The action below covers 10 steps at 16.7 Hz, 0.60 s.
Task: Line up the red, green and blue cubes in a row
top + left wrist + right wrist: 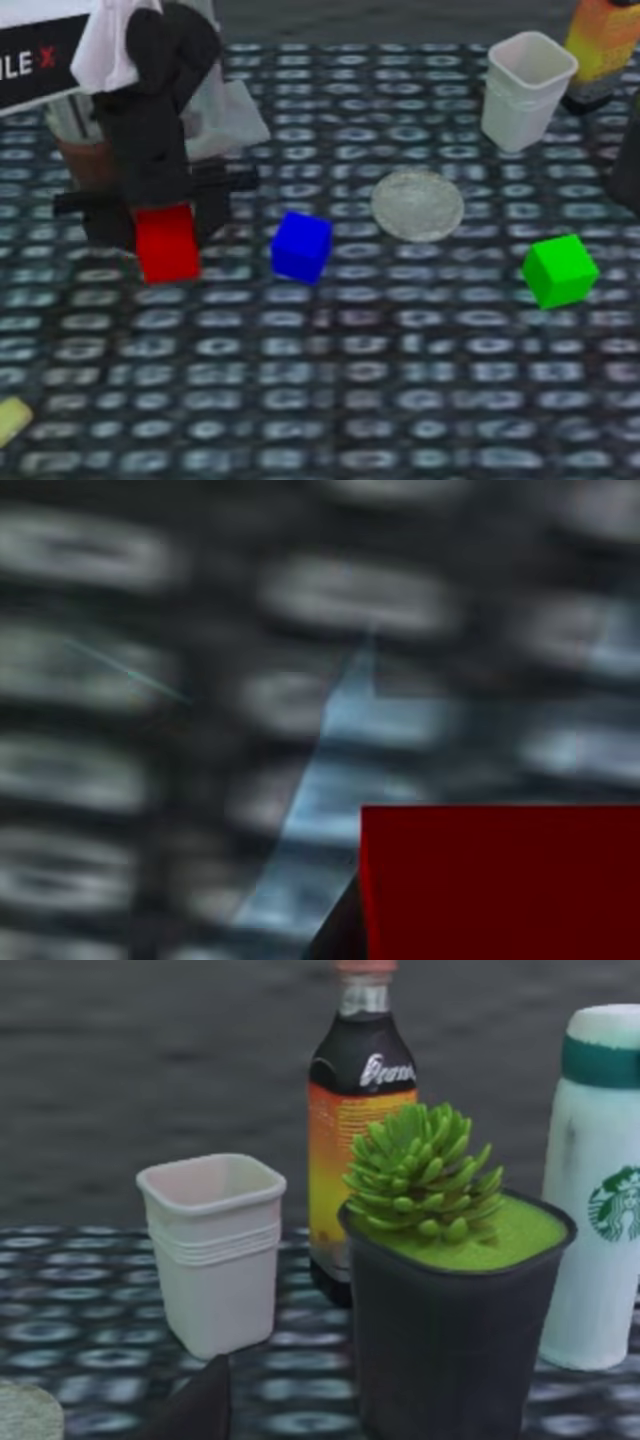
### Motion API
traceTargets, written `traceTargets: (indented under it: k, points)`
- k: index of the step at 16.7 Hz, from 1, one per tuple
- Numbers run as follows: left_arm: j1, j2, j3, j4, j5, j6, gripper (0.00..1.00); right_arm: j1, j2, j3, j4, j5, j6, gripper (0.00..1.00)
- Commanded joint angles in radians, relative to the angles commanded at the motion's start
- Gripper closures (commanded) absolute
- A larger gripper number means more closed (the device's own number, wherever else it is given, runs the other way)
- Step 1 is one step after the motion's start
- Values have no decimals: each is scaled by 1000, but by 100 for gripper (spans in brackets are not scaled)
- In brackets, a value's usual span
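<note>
The red cube [167, 243] is at the left of the table, between the black fingers of my left gripper [160, 222], which is shut on it. In the left wrist view the red cube [500, 880] fills one corner, with a dark fingertip [340, 935] against its edge. I cannot tell whether it rests on the patterned table [330, 380]. The blue cube [301, 246] lies just right of it. The green cube [560, 270] lies far right. My right arm [630, 160] is out of the top view, its gripper [285, 1405] open and empty.
A white cup [525, 88] stands at the back right, with a round silver disc [418, 205] in front of it. A dark bottle [360, 1130], a potted succulent [455, 1330] and a white tumbler [600, 1190] stand near the right arm. A yellow object [10, 418] lies at the front left.
</note>
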State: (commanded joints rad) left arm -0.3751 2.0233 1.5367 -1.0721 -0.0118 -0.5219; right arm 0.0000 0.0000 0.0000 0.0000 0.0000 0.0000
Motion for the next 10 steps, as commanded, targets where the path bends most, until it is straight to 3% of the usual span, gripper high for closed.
traceTargets:
  k: [5,10]
  points:
    - [-208,-22,14,-36,-3,-82,100,0,0,0,0,0,0,0]
    - [-238,-29,16,-40,-5,-96,100,0,0,0,0,0,0,0]
